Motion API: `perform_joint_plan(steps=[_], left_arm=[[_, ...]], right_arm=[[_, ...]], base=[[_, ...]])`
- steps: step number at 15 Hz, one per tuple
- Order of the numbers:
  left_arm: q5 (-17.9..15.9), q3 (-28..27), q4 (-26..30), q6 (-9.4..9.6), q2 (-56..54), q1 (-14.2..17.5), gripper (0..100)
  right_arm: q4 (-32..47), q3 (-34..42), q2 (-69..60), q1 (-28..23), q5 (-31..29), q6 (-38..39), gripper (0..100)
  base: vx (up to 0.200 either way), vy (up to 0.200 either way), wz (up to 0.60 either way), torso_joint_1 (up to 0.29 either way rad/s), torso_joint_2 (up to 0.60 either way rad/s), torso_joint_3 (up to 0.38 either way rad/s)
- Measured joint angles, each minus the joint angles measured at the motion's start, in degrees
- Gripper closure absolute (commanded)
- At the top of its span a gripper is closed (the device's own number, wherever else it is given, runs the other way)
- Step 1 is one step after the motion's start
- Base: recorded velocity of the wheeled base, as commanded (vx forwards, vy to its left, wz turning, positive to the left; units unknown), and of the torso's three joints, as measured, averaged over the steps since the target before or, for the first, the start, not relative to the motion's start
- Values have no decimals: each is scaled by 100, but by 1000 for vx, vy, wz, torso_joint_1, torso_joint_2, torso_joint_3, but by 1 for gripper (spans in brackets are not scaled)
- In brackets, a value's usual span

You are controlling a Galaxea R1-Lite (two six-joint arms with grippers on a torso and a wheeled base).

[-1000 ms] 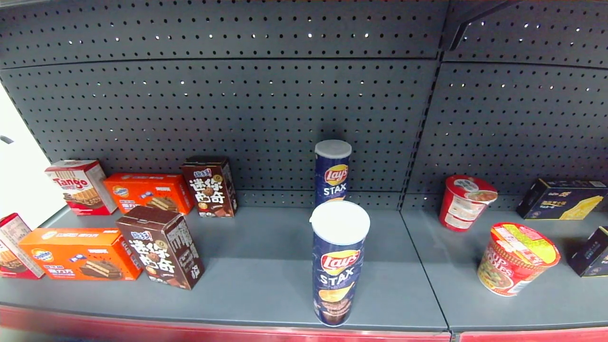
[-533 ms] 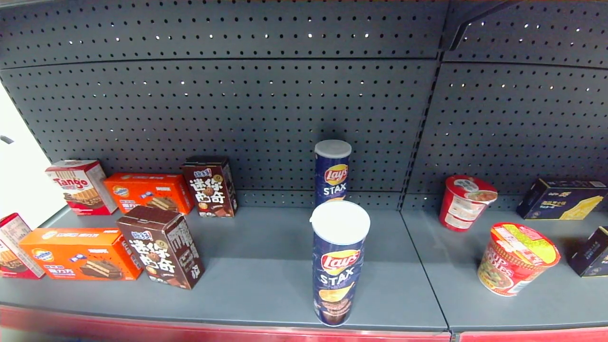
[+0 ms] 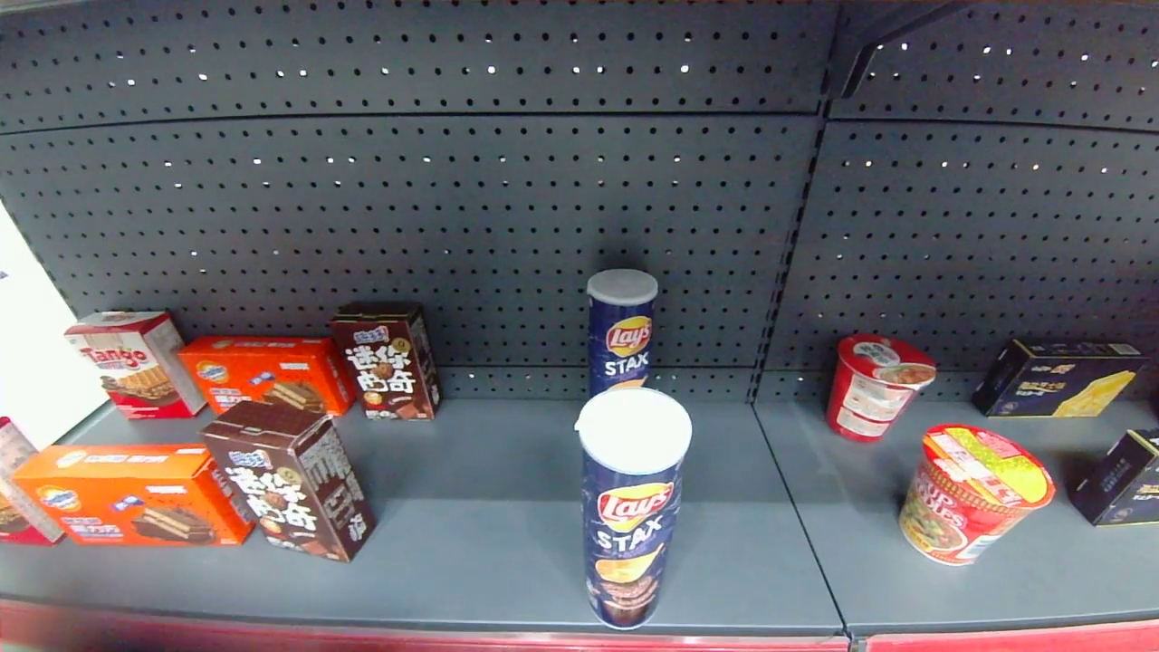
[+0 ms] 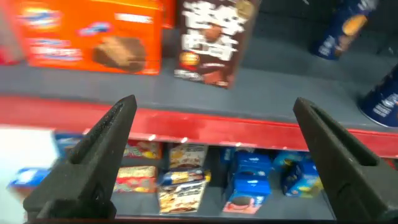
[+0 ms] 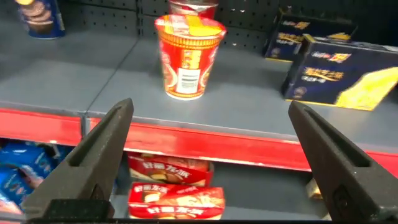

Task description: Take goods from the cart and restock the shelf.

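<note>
The navy, white-lidded chip can (image 3: 631,525) nearest me has an orange wafer box (image 3: 127,493) at nine o'clock, a red-yellow noodle cup (image 3: 969,498) at three.

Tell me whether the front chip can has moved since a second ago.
No. The front chip can keeps its place before the rear can; the whole view shifted, so the camera moved.

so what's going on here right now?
Nothing is being held. The left end effector and the right end effector are both open and empty, facing the front of the shelf. On the shelf stand a front chip can and a rear chip can, with a brown snack box to their left and a noodle cup to their right.
</note>
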Motion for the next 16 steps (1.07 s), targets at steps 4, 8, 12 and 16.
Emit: perform_joint_plan(steps=[4,8,12,16], left_arm=[[-2,0,13,68,0,0,0],[151,0,257,884,2,0,0],[93,0,347,983,2,5,0],[90,0,358,983,7,5,0]], right_arm=[[0,-5,-7,-1,9,132,0],[2,-5,-7,0,96,115,0],[0,-5,-7,0,165,123,0],[5,-7,-5,-1,178,128,0]], base=[[0,0,0,0,0,0],[0,0,0,0,0,0],[0,50,0,1,1,1],[0,0,0,0,0,0]])
